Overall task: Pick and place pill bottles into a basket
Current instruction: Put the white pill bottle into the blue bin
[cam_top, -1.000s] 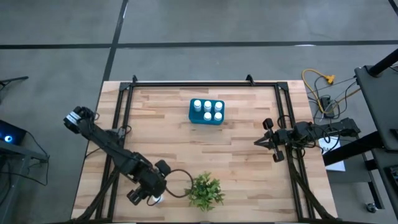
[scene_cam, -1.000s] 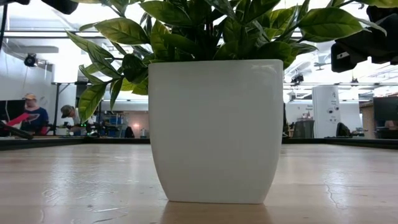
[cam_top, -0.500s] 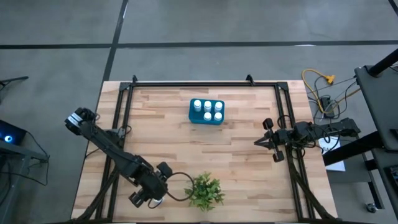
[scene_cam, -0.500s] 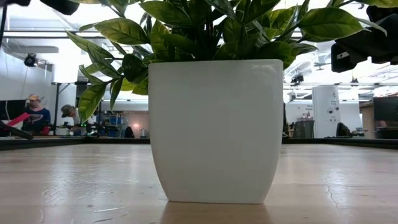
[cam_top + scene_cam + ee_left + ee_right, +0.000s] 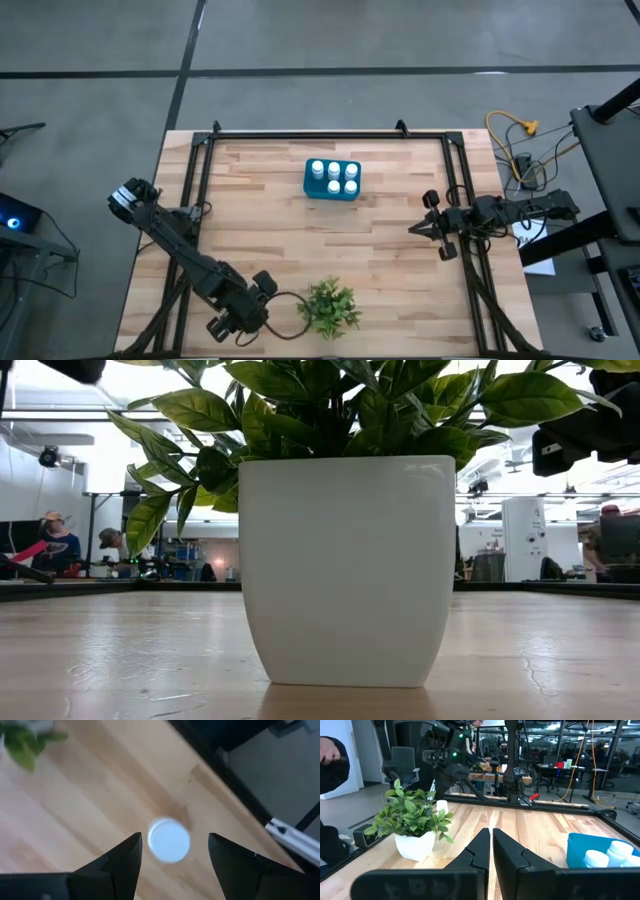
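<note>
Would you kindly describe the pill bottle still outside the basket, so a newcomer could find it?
Start at the potted plant near the table's front edge. Beside it, under the left hand, stands one pill bottle, alone on bare wood; the other bottles sit in the teal basket.

White caps on pill bottles (image 5: 333,176), teal-blue basket (image 5: 312,190). Pale striped wood table (image 5: 380,250). Green leafy plant (image 5: 330,306), white pot (image 5: 345,570). Blurred white bottle (image 5: 169,840), probably plain, at six o'clock.
</note>
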